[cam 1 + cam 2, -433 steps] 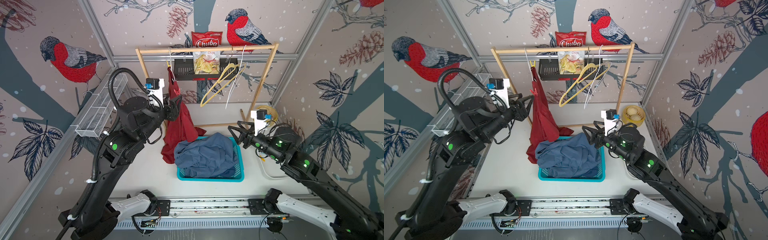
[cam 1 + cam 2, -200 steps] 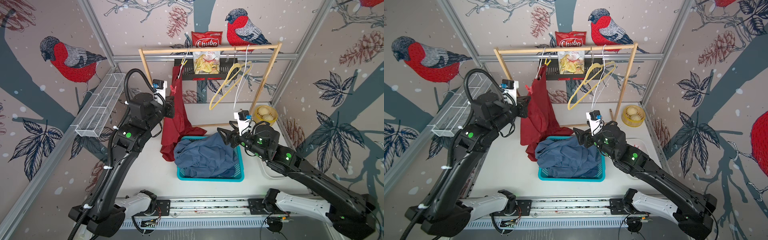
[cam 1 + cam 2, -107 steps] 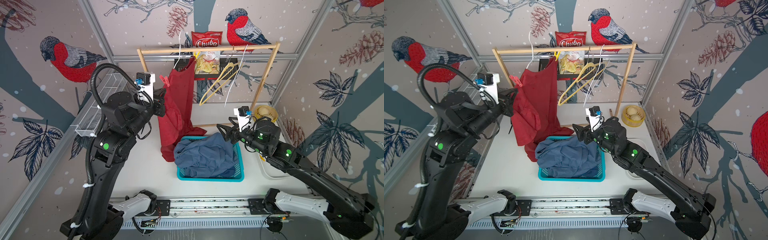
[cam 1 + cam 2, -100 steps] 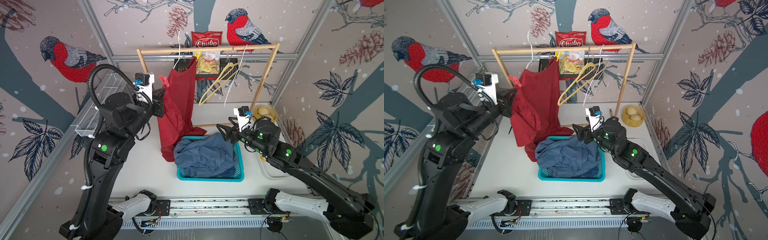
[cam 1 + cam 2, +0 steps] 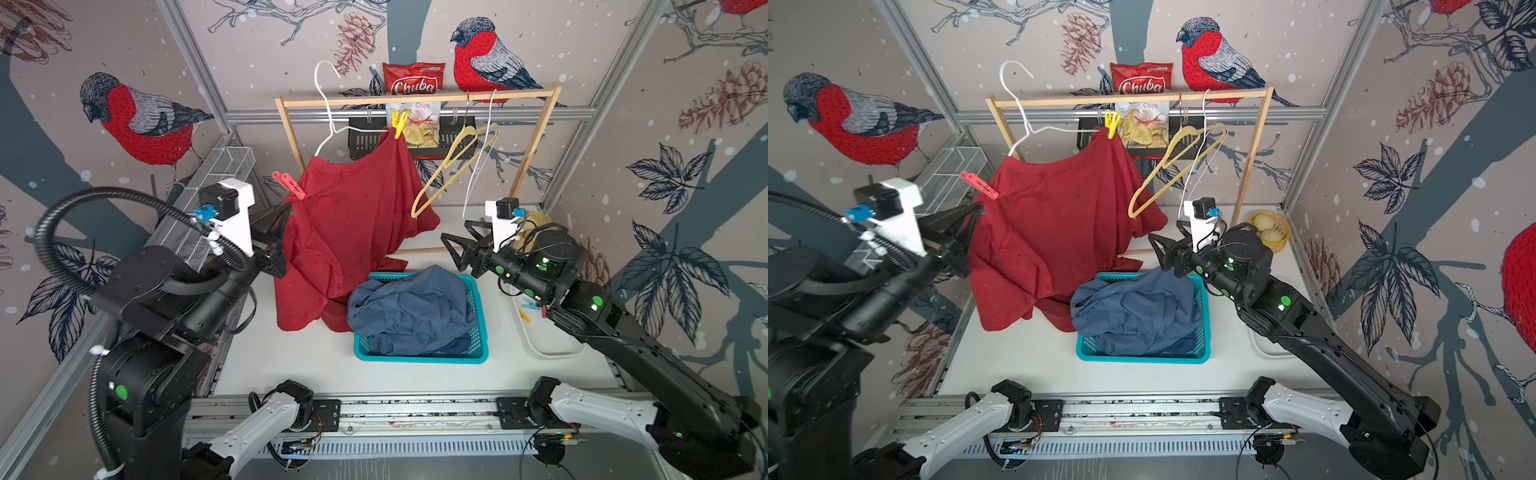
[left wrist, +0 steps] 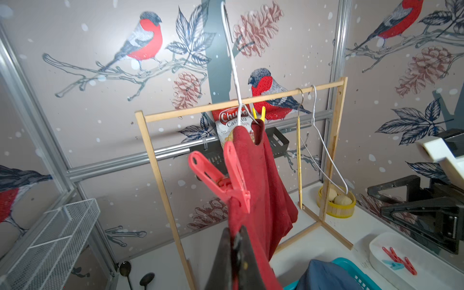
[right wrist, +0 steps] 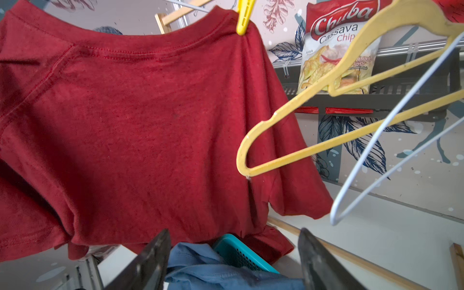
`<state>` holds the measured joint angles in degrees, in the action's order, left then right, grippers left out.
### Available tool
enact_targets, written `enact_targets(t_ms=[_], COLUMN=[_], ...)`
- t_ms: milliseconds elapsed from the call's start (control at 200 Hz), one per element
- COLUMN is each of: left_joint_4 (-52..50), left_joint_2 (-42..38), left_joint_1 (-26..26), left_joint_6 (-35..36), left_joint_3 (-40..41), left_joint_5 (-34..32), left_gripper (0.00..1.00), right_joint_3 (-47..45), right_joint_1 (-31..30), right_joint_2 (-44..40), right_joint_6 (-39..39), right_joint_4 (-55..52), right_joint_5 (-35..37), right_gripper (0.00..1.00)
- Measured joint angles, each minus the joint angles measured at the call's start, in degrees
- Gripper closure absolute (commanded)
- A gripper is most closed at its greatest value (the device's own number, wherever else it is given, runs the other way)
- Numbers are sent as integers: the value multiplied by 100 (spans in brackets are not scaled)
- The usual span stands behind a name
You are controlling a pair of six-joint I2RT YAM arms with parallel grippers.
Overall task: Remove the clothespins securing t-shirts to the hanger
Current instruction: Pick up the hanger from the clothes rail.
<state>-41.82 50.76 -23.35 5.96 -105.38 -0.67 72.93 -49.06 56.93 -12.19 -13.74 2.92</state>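
Dark red cloth t-shirt (image 5: 353, 232): hangs spread on a thin white wire hanger (image 6: 234, 67), whose hook rises above the top rail of the light wooden clothes rack (image 5: 415, 99). Yellow plastic clothespin (image 5: 400, 122): clipped on the collar at the shirt's twelve o'clock in both top views, where cloth meets wire. Coral-red plastic clothespin (image 5: 288, 185): clipped on the shoulder corner at the shirt's ten o'clock, tilted outward. Left gripper (image 5: 286, 210): at the shirt's nine o'clock, just below the coral-red clip, jaws pinched together on the cloth edge. The left wrist view shows red fabric caught between the black fingers (image 6: 218, 263). Right gripper (image 5: 455, 230): at the shirt's three o'clock, just clear of the sleeve, jaws spread wide with nothing between them. Crumpled medium-blue cloth t-shirt (image 5: 407, 311): heaped in a teal plastic mesh basket (image 5: 419, 358) at the red shirt's five o'clock, the red hem reaching the basket's rim. Shallow white plastic tray (image 5: 548, 336): at the basket's three o'clock, holding loose red and light-blue clothespins (image 6: 399, 261). Empty yellow plastic hanger (image 7: 241, 155) and empty white wire hanger (image 7: 334, 214): hooked on the rail at the shirt's one o'clock.
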Motion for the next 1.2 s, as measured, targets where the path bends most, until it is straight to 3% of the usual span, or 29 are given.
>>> enact_targets(t_ms=[170,560,886,1201], left_joint_4=[11,-63,232,883], left_joint_2=[-361,138,160,503], left_joint_1=[-2,-2,-2,-7], left_joint_6=[39,199,125,-531], left_joint_3=[-348,-2149,-2420,-2437], left_joint_5=[-236,116,1161,2343], left_gripper=[100,100,100,100], right_joint_3=[389,629,656,581], right_joint_1=[107,299,308,326], right_joint_2=[-173,-339,-481,-741], right_joint_6=[-289,-546,-636,-636], right_joint_4=[-55,-258,-380,-592], right_joint_5=[-52,-61,-35,146], right_gripper=[20,20,20,20])
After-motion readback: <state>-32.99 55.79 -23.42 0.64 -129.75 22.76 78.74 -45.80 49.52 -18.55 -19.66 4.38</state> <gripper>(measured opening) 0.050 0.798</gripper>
